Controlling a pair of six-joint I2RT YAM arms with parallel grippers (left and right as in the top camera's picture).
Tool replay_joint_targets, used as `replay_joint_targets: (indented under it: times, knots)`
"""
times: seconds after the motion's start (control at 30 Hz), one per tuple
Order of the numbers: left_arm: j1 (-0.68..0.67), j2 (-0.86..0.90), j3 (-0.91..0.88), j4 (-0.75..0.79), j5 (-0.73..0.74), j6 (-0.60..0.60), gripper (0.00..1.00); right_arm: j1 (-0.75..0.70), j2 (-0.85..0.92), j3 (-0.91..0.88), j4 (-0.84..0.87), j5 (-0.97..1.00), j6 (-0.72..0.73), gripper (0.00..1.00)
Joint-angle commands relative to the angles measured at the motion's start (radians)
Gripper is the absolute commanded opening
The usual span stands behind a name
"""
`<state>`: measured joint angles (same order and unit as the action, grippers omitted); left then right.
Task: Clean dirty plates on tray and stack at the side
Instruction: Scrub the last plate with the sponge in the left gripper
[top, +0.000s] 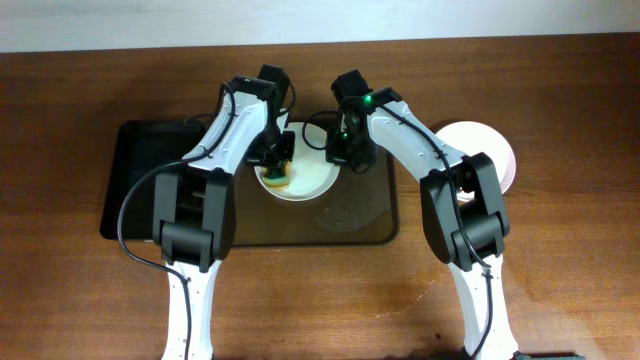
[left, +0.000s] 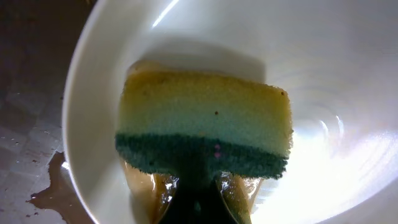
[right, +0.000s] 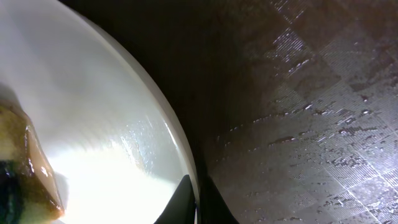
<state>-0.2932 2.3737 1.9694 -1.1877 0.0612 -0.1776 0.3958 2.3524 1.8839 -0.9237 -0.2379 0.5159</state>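
A white plate (top: 315, 178) sits tilted over the brown tray (top: 385, 228). My left gripper (top: 275, 160) is shut on a yellow sponge with a green scrub layer (top: 277, 177) and presses it onto the plate's inner face. In the left wrist view the sponge (left: 205, 121) lies on the plate (left: 323, 74), with a brown wet smear around the fingers (left: 199, 202). My right gripper (top: 340, 152) is shut on the plate's rim. In the right wrist view its fingers (right: 198, 204) pinch the rim of the plate (right: 93, 112) above the wet tray (right: 311, 93). Another white plate (top: 480, 138) lies on the table to the right.
A smaller black tray (top: 150, 180) lies left of the brown tray, partly under my left arm. The brown tray's surface shows water drops and a wet ring mark (top: 350, 210). A brown wooden table (top: 560, 250) surrounds everything.
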Motion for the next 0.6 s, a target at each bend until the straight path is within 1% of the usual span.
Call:
replay_joint_targets:
  times: [0.0,0.07,0.13,0.2,0.23,0.27,0.3,0.37,0.4,0.43,0.47,0.5,0.53,0.57]
  knots:
    - [-0.007,0.064,-0.054,0.030,0.086,0.066,0.00,-0.004,0.029,-0.030,-0.003,0.022,0.009,0.04]
    - [-0.004,0.065,-0.054,0.137,0.071,0.066,0.00,0.017,0.029,-0.059,-0.002,-0.017,0.017,0.04]
    - [0.005,0.065,-0.054,0.208,0.022,0.040,0.00,0.031,0.029,-0.087,0.002,-0.019,0.043,0.04]
    - [0.021,0.065,-0.054,0.217,-0.106,-0.020,0.00,0.028,0.029,-0.093,0.005,-0.022,0.055,0.04]
    - [0.025,0.065,-0.054,0.196,-0.123,-0.020,0.00,0.027,0.029,-0.094,0.006,-0.021,0.062,0.04]
    - [0.028,0.065,-0.054,0.157,-0.110,-0.018,0.00,0.027,0.029,-0.094,0.009,-0.021,0.062,0.04]
    - [0.028,0.065,-0.054,0.108,-0.028,0.044,0.00,0.027,0.029,-0.094,0.012,-0.021,0.062,0.04]
    - [0.027,0.065,-0.054,0.017,0.343,0.307,0.00,0.027,0.029,-0.094,0.014,-0.021,0.062,0.04]
    - [0.027,0.065,-0.054,-0.001,0.430,0.349,0.00,0.027,0.029,-0.094,0.016,-0.021,0.062,0.04]
    - [0.028,0.065,-0.054,0.002,0.460,0.352,0.00,0.027,0.029,-0.094,0.016,-0.021,0.062,0.04]
    - [0.030,0.065,-0.054,0.027,0.462,0.349,0.01,0.027,0.029,-0.094,0.016,-0.021,0.062,0.04]
    - [0.033,0.065,-0.054,0.057,0.448,0.320,0.00,0.027,0.029,-0.094,0.016,-0.021,0.062,0.04]
    - [0.047,0.065,-0.053,0.137,0.339,0.187,0.00,0.027,0.029,-0.094,0.015,-0.021,0.062,0.04]
    - [0.053,0.065,-0.054,0.167,0.272,0.132,0.00,0.027,0.029,-0.094,0.015,-0.021,0.061,0.04]
